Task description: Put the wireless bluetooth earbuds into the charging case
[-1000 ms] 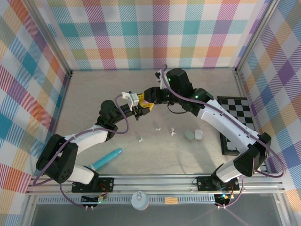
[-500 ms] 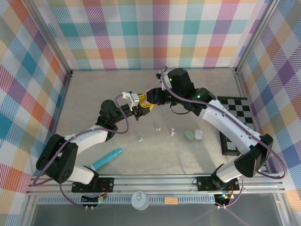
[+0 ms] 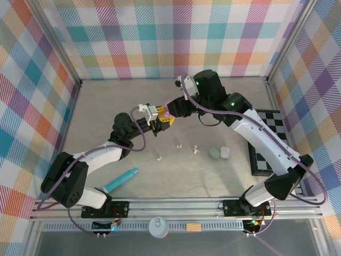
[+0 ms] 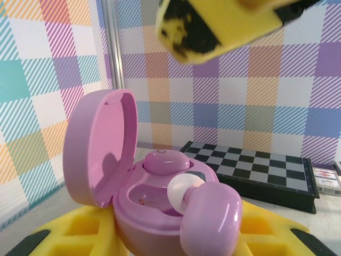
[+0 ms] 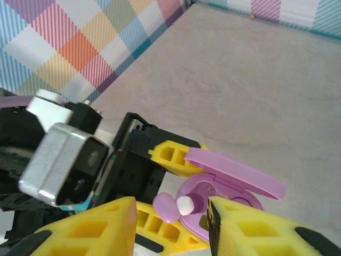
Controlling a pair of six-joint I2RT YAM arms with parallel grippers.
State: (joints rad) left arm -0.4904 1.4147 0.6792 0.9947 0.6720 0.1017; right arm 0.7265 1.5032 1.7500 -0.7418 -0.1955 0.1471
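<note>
Earbuds (image 3: 195, 150) of this kind look light, hard and glossy, so I judge them slippery and apt to squirt out of a hard pinch. The rounded body, not the thin stem, is the place to hold one. From big to small: the left gripper (image 3: 158, 121) is pressed against the base of the open purple case (image 4: 141, 226) from both sides, holding it up off the surface (image 3: 106, 106) with the lid (image 4: 101, 144) hinged back. The right gripper (image 5: 170, 213) hangs just above the case. Its yellow fingers (image 5: 90, 229) are parted, with a gap on either side of the purple earbud (image 5: 171, 205) between them, so it looks free of them rather than pinched. That earbud lies tilted on the near socket of the case, white tip (image 4: 184, 194) inward, seemingly not fully seated. A second purple earbud (image 4: 164, 160) sits in the far socket. Several loose earbuds lie on the surface, apart from the case and nearer the arm bases.
</note>
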